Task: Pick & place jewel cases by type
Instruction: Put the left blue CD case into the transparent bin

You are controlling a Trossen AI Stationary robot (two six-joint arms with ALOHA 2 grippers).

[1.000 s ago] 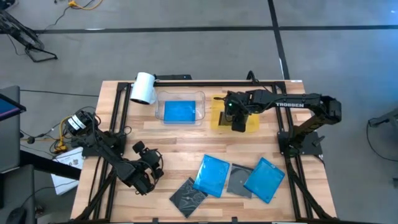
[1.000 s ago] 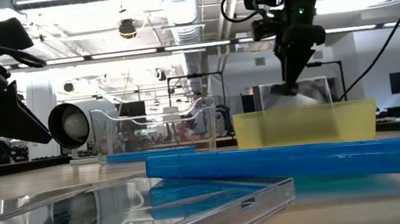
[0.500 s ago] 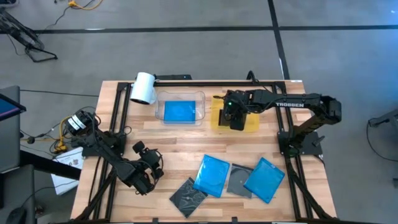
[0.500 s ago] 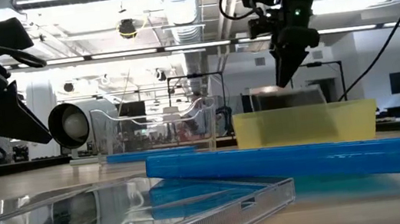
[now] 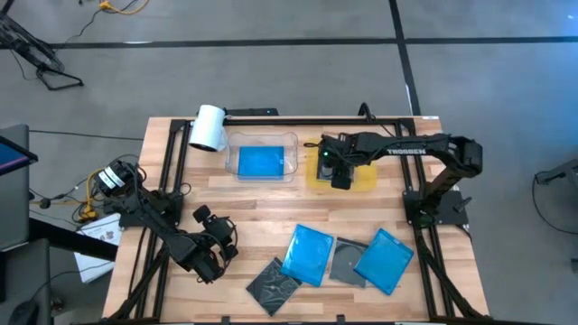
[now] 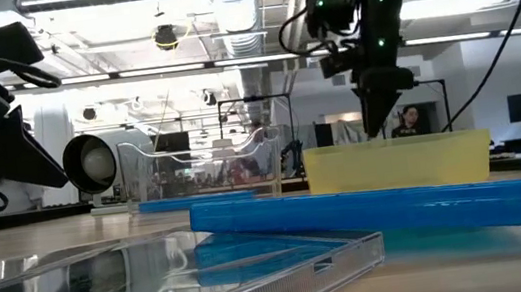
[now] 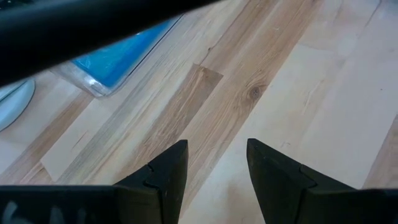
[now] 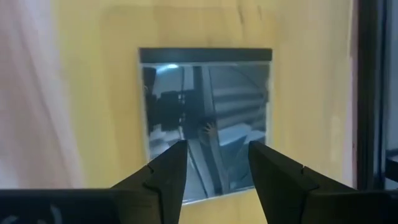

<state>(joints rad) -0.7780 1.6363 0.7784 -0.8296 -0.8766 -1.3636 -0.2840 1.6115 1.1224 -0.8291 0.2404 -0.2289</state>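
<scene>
The table (image 5: 271, 194) is lit evenly from overhead, and only short, soft shadows are cast beside the arms. In the low view, bright ceiling lights (image 6: 227, 44) are seen in the far room, and the arm is rendered almost as a silhouette against them. The nearest clear case (image 6: 157, 276) is blurred and mirrors the ceiling. In the right wrist view, room reflections are carried on the grey-clear case (image 8: 205, 118), and its surroundings are washed out softly.

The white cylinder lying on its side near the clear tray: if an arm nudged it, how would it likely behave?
The white cylinder lies on its round side, so a nudge would probably roll it. It looks hollow in the low view, so likely light. The clear tray beside it might stop it.
</scene>
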